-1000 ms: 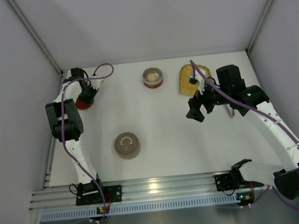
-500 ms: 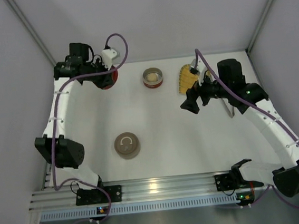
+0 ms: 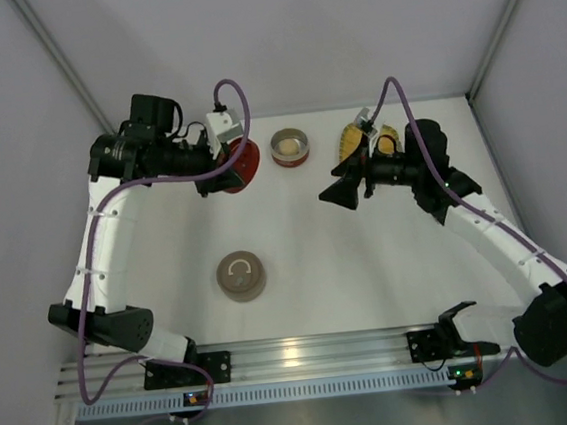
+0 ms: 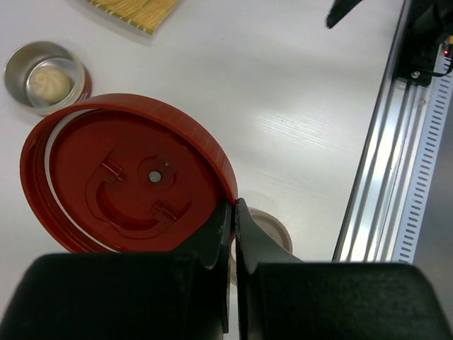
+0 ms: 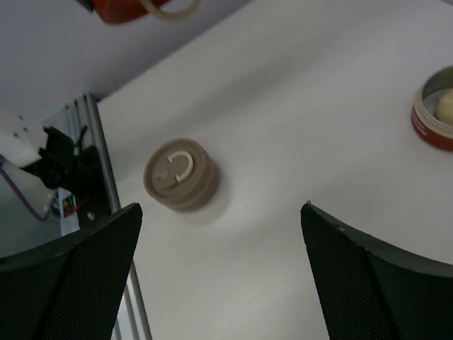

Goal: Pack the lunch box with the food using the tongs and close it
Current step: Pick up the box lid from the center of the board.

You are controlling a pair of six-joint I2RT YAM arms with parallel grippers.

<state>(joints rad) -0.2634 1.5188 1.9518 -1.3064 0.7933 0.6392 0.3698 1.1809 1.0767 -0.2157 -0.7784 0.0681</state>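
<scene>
Left gripper (image 4: 231,210), jaws pressed on the rim of the red lid (image 4: 134,180), holds it edge-on above the far left of the table. Right gripper (image 5: 221,207), jaws spread and empty, hangs right of centre. The whitish lump (image 3: 288,147) lies in the tin (image 3: 292,161) at far centre. The tongs are hidden. The step appears to be passing the lid to the right gripper: best held steady by its thin rim, leaving the opposite edge free for the other jaws. Count: one lid, one tin, one lump, one beige disc (image 3: 240,276), one yellow tray (image 3: 350,144)
</scene>
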